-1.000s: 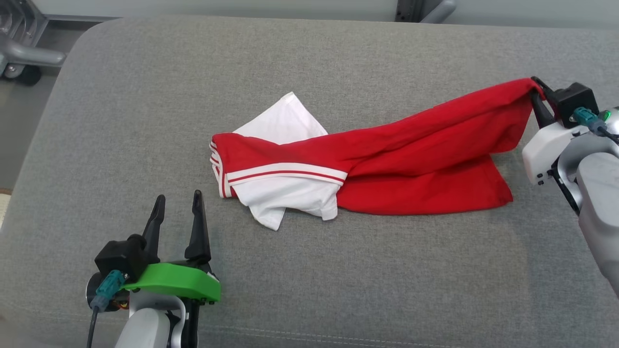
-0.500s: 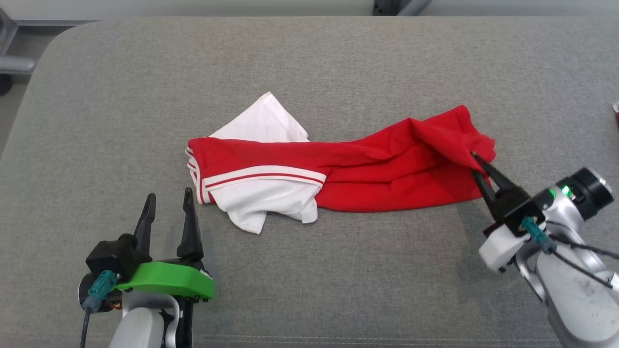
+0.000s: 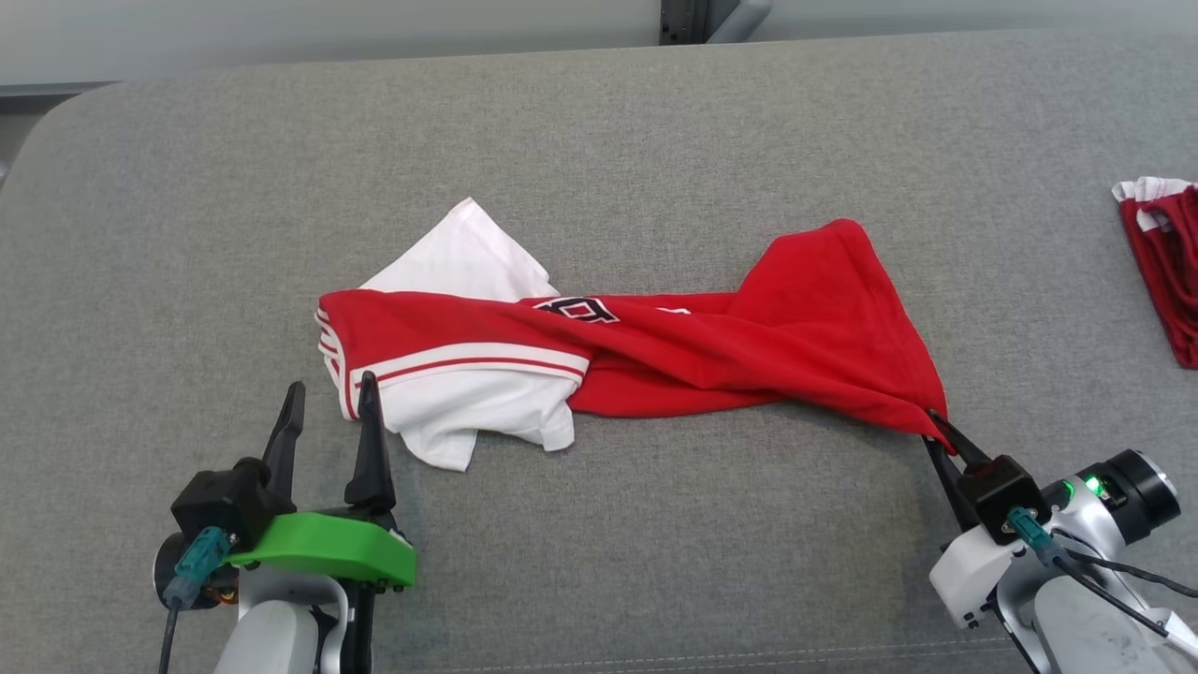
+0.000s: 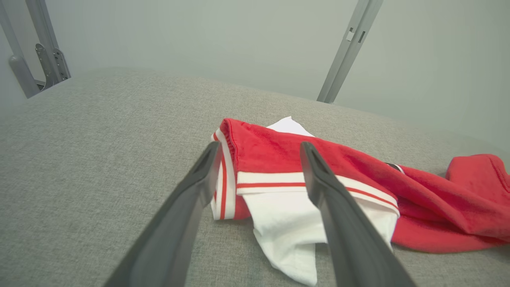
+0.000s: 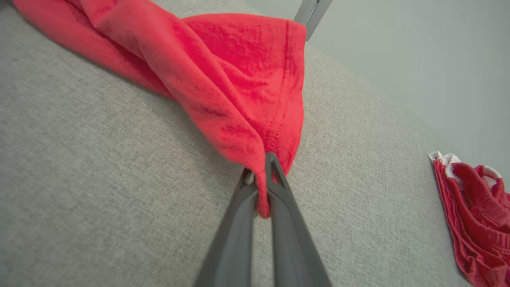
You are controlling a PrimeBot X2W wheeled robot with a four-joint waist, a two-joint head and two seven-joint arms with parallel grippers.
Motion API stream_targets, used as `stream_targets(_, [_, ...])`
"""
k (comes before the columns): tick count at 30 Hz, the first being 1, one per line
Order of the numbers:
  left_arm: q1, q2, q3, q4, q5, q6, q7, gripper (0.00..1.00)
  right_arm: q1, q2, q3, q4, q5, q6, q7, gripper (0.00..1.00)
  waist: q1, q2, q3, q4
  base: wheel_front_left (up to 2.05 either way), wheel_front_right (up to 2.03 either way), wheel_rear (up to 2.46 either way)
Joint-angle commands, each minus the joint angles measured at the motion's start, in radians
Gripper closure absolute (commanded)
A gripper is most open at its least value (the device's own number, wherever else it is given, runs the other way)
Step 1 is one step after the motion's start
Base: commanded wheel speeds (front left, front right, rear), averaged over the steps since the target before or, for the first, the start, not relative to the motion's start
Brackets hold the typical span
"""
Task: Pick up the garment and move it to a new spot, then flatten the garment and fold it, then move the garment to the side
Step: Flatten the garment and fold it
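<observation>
The garment [image 3: 655,346] is a red shirt with white sleeves and striped trim, lying twisted and stretched across the grey cushion [image 3: 599,122]. My right gripper [image 3: 936,426] is shut on its red hem corner at the lower right, the cloth pinched between the fingertips [image 5: 261,181]. My left gripper [image 3: 328,398] stands open just in front of the striped collar end, its fingers [image 4: 199,179] on either side of the trim [image 4: 227,171] without touching it. A black print shows in the twist at the middle.
A second red and white piece of clothing [image 3: 1161,253] lies folded at the cushion's right edge, also in the right wrist view [image 5: 474,207]. Metal frame legs [image 4: 346,48] stand behind the cushion against a pale wall.
My right gripper has pulled the red hem corner from the far right down toward the front edge, twisting the shirt. The camera has turned right, bringing the second piece of clothing into view. The left gripper stayed open.
</observation>
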Motion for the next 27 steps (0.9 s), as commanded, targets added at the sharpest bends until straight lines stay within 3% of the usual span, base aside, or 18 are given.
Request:
stream_targets(1, [0.01, 0.008, 0.0, 0.002, 0.011, -0.003, -0.003, 0.0, 0.006, 0.005, -0.003, 0.003, 0.003, -0.002, -0.003, 0.85, 0.0, 0.0101, -0.008, -0.006, 0.0, 0.0, 0.0])
stream_targets(2, [0.013, 0.01, 0.0, 0.003, 0.01, -0.002, -0.003, 0.0, 0.011, 0.01, -0.002, 0.005, 0.006, -0.002, -0.003, 0.55, 0.0, 0.0101, -0.012, -0.01, 0.0, 0.0, 0.0])
stream_targets(3, [0.014, 0.011, 0.0, 0.004, 0.009, -0.001, -0.003, 0.0, 0.015, 0.014, -0.004, 0.001, 0.009, -0.002, -0.003, 0.04, 0.0, 0.0101, -0.016, -0.013, 0.0, 0.0, 0.0])
stream_targets(4, [0.017, 0.012, 0.001, 0.004, 0.009, -0.001, -0.003, 0.0, 0.023, 0.015, -0.006, -0.001, 0.009, -0.002, -0.003, 0.0, 0.0, 0.0101, -0.02, -0.017, 0.0, 0.0, 0.0])
stream_targets(19, [0.061, 0.022, 0.004, 0.001, -0.01, 0.015, 0.0, 0.0, 0.14, 0.044, -0.115, -0.103, 0.051, -0.002, -0.003, 0.0, 0.0, 0.0101, -0.071, -0.126, 0.0, 0.0, 0.0])
stream_targets(27, [0.066, 0.02, -0.005, 0.011, -0.016, 0.015, 0.002, 0.0, 0.12, 0.084, -0.155, -0.198, 0.097, -0.002, -0.003, 0.0, 0.0, 0.0101, -0.088, -0.138, 0.0, 0.0, 0.0])
